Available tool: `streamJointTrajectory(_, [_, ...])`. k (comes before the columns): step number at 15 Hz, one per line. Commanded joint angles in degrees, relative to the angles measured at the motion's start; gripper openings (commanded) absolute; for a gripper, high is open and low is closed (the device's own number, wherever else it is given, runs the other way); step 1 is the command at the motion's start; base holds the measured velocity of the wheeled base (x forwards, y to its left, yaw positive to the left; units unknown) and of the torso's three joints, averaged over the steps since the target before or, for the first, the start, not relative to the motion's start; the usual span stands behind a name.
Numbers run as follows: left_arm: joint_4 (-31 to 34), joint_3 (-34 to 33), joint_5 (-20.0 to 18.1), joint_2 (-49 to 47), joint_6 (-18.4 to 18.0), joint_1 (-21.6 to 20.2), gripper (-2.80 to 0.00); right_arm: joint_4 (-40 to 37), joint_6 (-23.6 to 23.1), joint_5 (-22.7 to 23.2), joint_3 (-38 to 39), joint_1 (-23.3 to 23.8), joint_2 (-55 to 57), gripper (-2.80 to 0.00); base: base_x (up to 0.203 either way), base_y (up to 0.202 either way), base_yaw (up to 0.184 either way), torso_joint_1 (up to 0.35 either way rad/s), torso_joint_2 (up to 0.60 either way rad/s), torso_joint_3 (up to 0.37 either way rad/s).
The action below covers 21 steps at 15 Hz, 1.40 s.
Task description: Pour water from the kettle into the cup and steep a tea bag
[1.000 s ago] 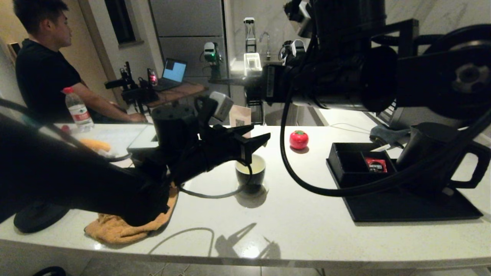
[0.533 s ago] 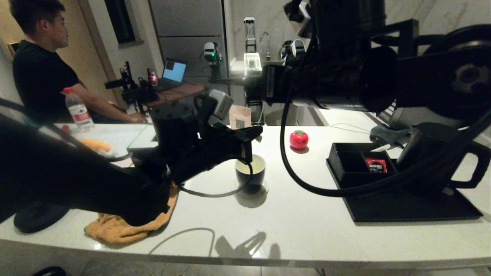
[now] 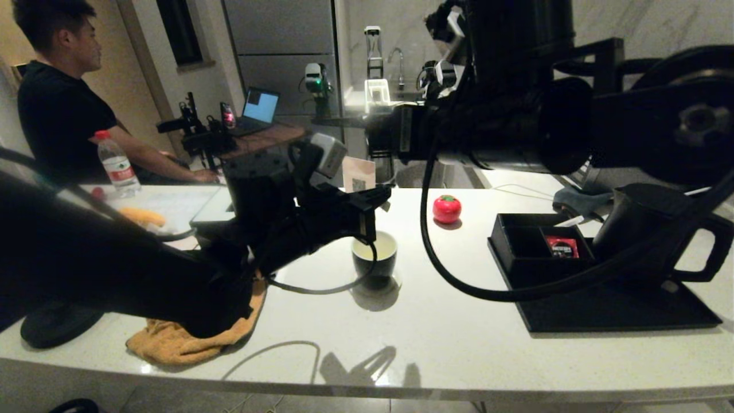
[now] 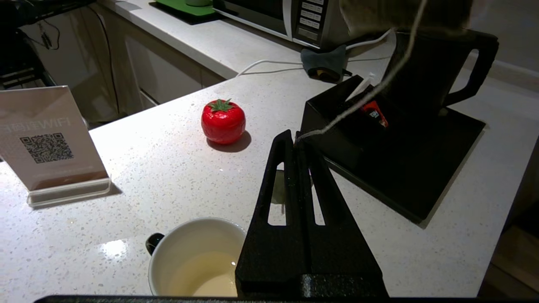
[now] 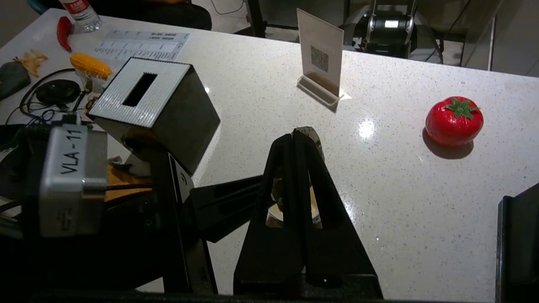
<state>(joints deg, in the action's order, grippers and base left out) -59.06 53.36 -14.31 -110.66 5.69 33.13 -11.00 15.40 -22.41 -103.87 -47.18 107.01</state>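
The white counter [image 3: 459, 344] was as it had been a second before, and the kettle [image 3: 648, 229] stood upright on the black tray [image 3: 602, 310] at the robot's right, well apart from the cup. Neither had shifted. The right arm reached across above the counter, and its right gripper [image 5: 294, 136] had its jaws pressed together on the tea bag [image 5: 313, 141], a grey-green scrap showing at the fingertips, high over the cup.

The left gripper [image 3: 381, 198] was what had changed. A second earlier its jaws stood spread wide just above the cup; now they were pinched flat together in the same spot, with the thin string [image 4: 358, 99] caught at their tips and running up toward the tea bag.

The cup [image 3: 375, 255] sat just below and beside those tips, mid-counter, pale liquid inside – unmoved.
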Motion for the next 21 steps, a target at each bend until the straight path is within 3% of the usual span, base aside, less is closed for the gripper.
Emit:
streamJointTrajectory(1, [-0.4, 0.0, 0.0, 0.2, 0.0, -0.1, -2.8, 0.0, 0.7, -0.2, 2.1, 0.0, -0.9, -2.8, 0.0, 0.0, 0.0, 0.0, 0.0, 0.0])
streamJointTrajectory(11, [-0.4, 1.0, -0.1, -0.6, 0.1, -0.2, -2.8, 8.5, 1.1, -0.2, 17.9, 0.0, -5.6, -2.8, 0.0, 0.0, 0.0, 0.0, 0.0, 0.0])
streamJointTrajectory(21, [-0.4, 2.3, -0.1, -1.2, 1.3, 0.4, -2.8, 11.2, 1.3, -0.1, 24.3, 0.0, -6.4, -2.8, 0.0, 0.0, 0.0, 0.0, 0.0, 0.0])
